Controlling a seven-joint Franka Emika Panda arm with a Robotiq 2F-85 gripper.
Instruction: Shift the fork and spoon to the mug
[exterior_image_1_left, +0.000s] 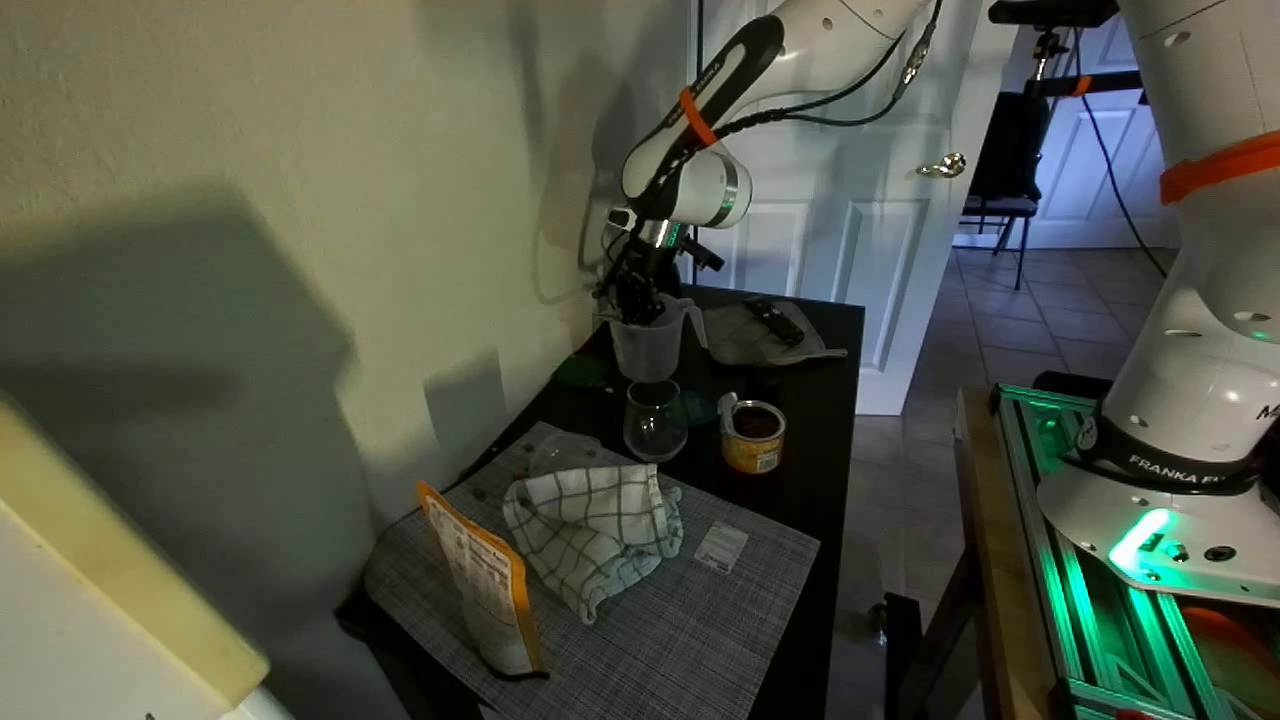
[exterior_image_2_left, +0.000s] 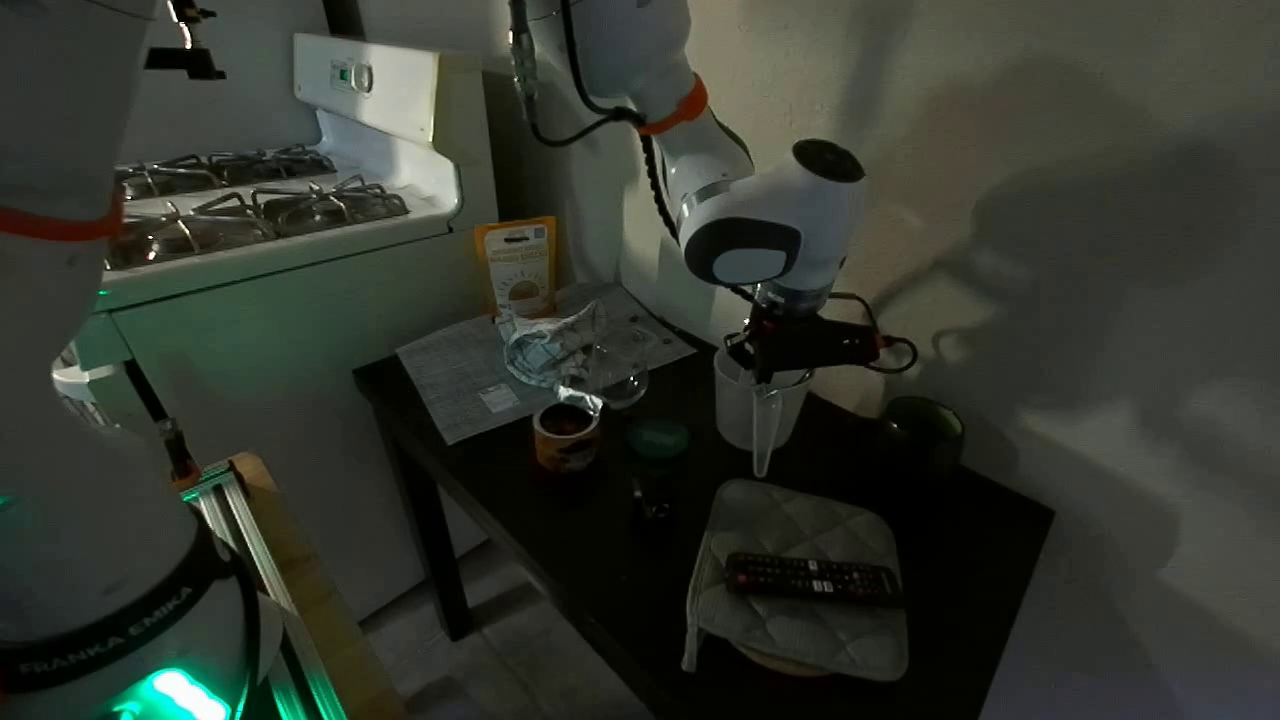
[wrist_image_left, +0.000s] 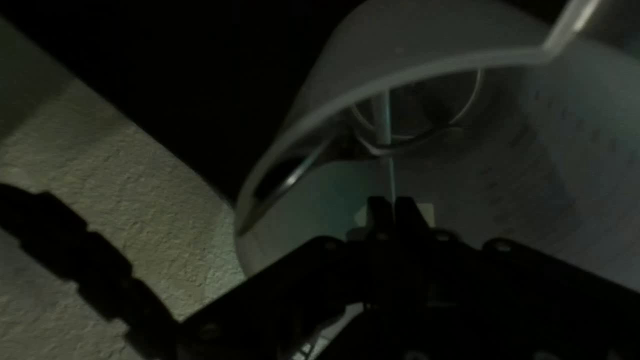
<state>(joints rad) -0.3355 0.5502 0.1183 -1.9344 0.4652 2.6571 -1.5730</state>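
Observation:
A translucent measuring pitcher (exterior_image_1_left: 645, 352) stands on the dark table near the wall and also shows in an exterior view (exterior_image_2_left: 738, 408). My gripper (wrist_image_left: 393, 207) is inside its mouth, pointing down, with the fingertips closed on a thin metal utensil handle (wrist_image_left: 383, 117) that runs down into the pitcher. A second shiny utensil (wrist_image_left: 295, 177) leans against the pitcher's inner wall. Their heads are dark and partly hidden, so I cannot tell fork from spoon. A dark green mug (exterior_image_2_left: 922, 432) stands beside the pitcher, close to the wall. In an exterior view the pitcher's wall and rim partly hide the fingers.
A quilted pot holder (exterior_image_2_left: 790, 635) with a black remote (exterior_image_2_left: 812, 580) lies on the pitcher's handle side. A stemless glass (exterior_image_1_left: 655, 430), an open can (exterior_image_1_left: 752, 445) and a green lid (exterior_image_2_left: 657, 438) are nearby. A checked towel (exterior_image_1_left: 595, 530) and a bag (exterior_image_1_left: 485, 585) sit on a grey mat.

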